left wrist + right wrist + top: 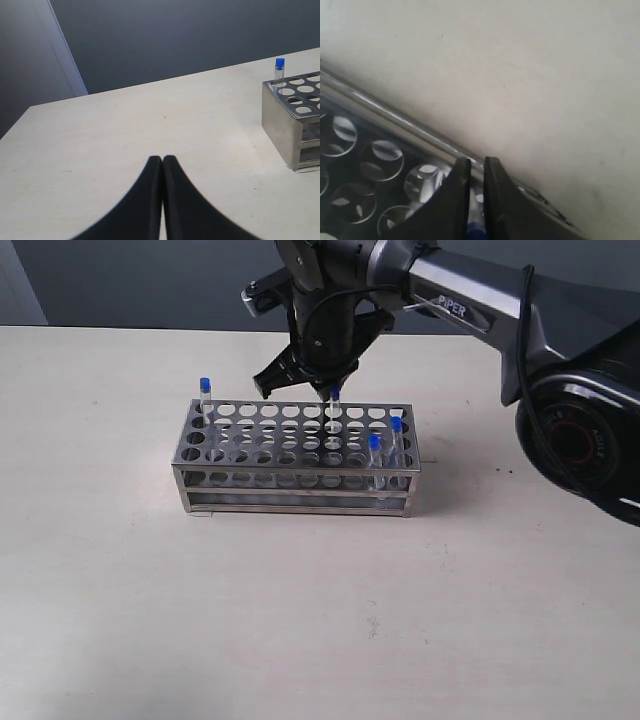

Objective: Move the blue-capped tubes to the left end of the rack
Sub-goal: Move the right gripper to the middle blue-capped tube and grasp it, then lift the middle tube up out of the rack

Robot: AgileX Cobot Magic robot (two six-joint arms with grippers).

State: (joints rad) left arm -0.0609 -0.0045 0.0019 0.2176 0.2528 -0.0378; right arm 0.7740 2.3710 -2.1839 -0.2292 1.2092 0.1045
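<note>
The steel rack [290, 478] stands mid-table. One blue-capped tube [205, 385] sits in its back left corner hole, also seen in the left wrist view as tube [279, 63] on rack [287, 125]. Two more tubes [374, 443] [396, 425] stand at the right end. The last tube [335, 395] is upright near the back, right of middle, its lower part in the rack. My right gripper [333, 390] [476, 162] is shut on this tube, its blue cap [476, 231] between the fingers, above the rack's edge [380, 115]. My left gripper [162, 159] is shut and empty, off to the rack's left.
The pale table [120, 590] runs wide on every side of the rack. The right arm's dark joint shows at the right edge. A dark wall [175, 35] lies behind the table.
</note>
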